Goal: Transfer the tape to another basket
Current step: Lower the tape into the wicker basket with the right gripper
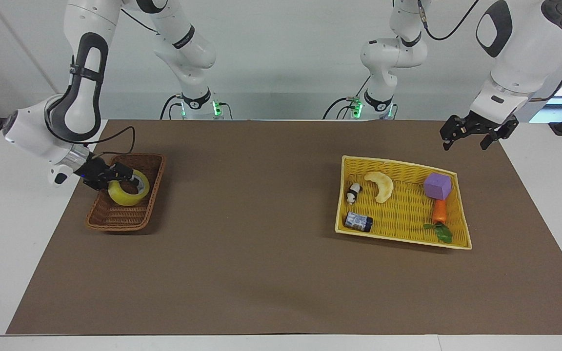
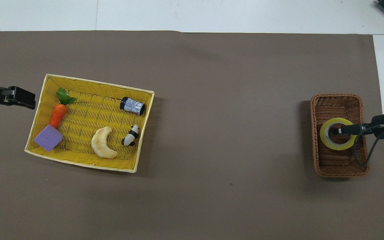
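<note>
While both white arms hang over it, the long brown mat covering the white table (image 1: 281,273) takes up most of either view. Next in size is the flat bright-yellow woven tray (image 1: 461,229) at the right of the facing view, which shows at the left of the overhead view (image 2: 88,89). At the left of the facing view sits the small, deep, dark-brown woven wicker basket (image 1: 115,219), seen at the right edge of the overhead view (image 2: 335,168).

Inside that basket, at its middle, is the wide roll of translucent yellow packing tape with a white core (image 1: 126,197), tilted against the wicker (image 2: 332,144). The right gripper (image 1: 132,179) reaches into the basket from the left edge of the facing view, and it is opening to let go of the tape.

The left gripper (image 1: 471,139) waits in the air at the upper right of the facing view, over the bare mat just beside the tray's corner, its fingers spread apart (image 2: 18,98).

On the tray lie a purple foam cube (image 1: 438,185), a pale curved banana slice (image 1: 381,186), an orange toy carrot with green leaves (image 1: 439,214), a small dark tin with a printed label (image 1: 358,222), and a tiny black-and-white panda figure (image 1: 353,193).
</note>
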Robot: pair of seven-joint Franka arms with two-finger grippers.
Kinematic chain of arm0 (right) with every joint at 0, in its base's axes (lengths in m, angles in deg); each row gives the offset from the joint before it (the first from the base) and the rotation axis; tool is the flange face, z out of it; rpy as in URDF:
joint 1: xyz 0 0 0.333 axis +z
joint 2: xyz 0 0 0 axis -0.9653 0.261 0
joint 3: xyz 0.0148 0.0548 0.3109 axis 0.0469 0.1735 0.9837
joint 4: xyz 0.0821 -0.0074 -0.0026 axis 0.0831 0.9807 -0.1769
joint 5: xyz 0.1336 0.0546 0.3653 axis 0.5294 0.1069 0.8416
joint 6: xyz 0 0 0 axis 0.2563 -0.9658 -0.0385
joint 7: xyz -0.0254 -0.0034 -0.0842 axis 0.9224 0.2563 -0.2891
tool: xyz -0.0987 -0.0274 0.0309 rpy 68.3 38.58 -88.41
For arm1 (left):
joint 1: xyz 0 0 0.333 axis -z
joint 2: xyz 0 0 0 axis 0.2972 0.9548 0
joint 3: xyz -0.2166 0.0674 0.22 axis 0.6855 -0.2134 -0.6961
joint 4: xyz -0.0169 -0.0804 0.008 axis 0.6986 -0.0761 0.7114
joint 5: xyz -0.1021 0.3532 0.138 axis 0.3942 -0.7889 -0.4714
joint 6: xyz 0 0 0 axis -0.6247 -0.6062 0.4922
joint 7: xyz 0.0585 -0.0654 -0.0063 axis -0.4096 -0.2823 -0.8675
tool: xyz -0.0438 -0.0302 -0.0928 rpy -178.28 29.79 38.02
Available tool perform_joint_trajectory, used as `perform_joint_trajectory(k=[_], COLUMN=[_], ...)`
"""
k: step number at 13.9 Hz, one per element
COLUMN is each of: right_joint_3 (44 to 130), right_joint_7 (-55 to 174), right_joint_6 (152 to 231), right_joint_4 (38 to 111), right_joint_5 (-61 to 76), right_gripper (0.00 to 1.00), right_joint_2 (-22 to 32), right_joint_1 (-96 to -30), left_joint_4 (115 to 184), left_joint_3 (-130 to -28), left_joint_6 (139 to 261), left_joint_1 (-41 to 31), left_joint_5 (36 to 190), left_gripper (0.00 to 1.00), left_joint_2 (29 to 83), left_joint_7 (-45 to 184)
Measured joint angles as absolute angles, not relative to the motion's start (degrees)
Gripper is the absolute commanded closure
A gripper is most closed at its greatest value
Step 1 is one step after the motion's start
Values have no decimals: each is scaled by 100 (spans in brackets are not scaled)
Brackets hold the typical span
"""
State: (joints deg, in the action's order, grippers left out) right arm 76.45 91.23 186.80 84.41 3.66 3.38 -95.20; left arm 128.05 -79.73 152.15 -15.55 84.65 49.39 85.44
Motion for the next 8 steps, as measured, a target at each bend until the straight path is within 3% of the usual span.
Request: perform_joint_trajectory(k=[8], right_joint_3=[7688], right_joint_7=[8181], right_joint_6=[18689], right_joint_4=[7341], right_joint_5=[-161], right_gripper=[0], right_joint_2=[238], right_joint_1=[-8813], left_joint_4=[12805], left_joint_3=[-7973], left_joint_6=[15215], left_joint_1=[-1555], left_joint_5=[8465], left_gripper=[0], left_joint_2=[4939], left_joint_7=[8544])
